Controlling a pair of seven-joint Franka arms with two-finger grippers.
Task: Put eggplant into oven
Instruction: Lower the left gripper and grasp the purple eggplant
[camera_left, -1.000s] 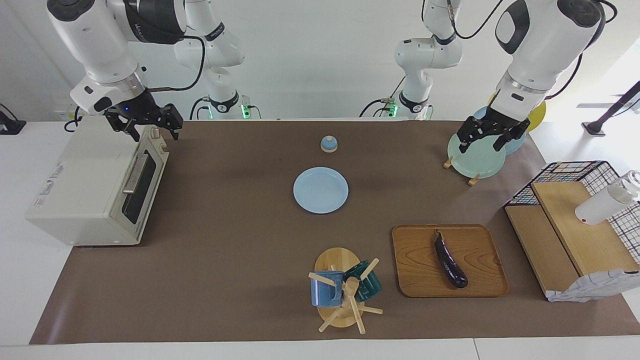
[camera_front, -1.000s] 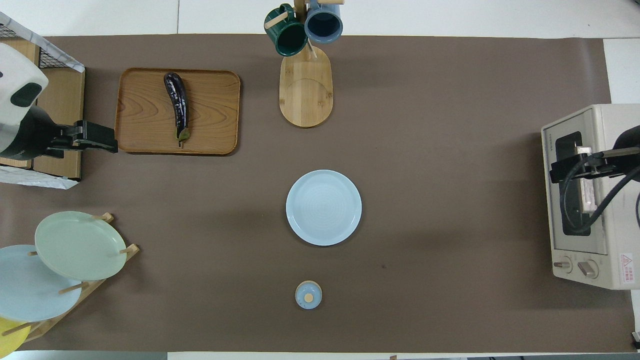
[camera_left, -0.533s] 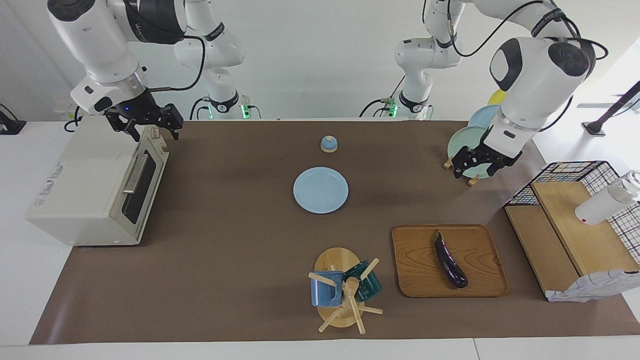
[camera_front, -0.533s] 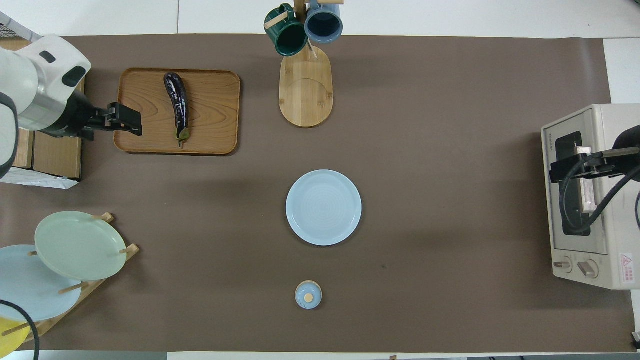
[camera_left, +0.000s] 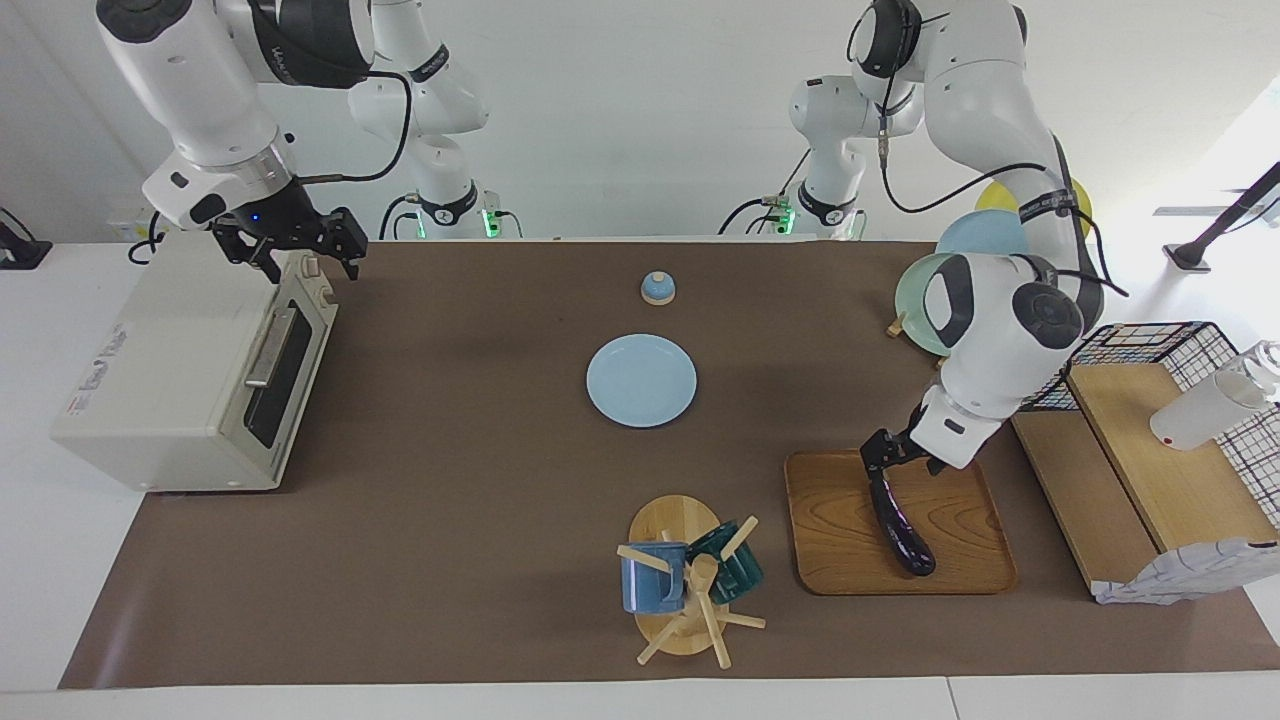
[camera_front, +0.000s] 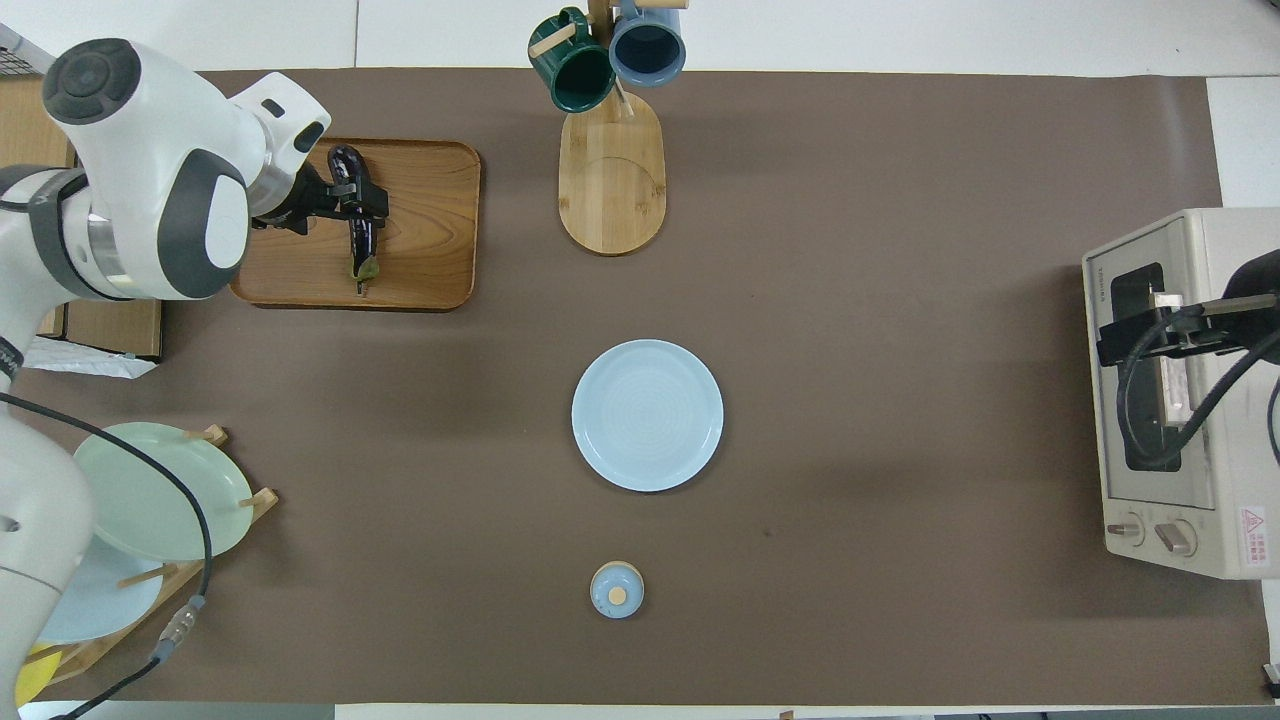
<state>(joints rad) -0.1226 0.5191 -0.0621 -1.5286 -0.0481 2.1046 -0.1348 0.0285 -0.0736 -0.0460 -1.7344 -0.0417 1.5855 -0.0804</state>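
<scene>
**Even, bright light; soft shadows; a washed-out corner**

Both views are brightly and evenly lit, seemingly from above. Shadows on the table (camera_left: 480, 420) are soft and short: a faint dark patch lies beside the blue plate (camera_left: 641, 380) at the centre of the facing view, and a narrow one under the edge of the wooden tray (camera_front: 420, 250) in the upper left of the overhead view. The upper right corner of the facing view is overexposed, nearly white. The eggplant (camera_left: 905, 535) carries a small glossy highlight. Focus is sharp across both frames, with no visible motion blur. Straight edges stay straight toward the borders.
</scene>
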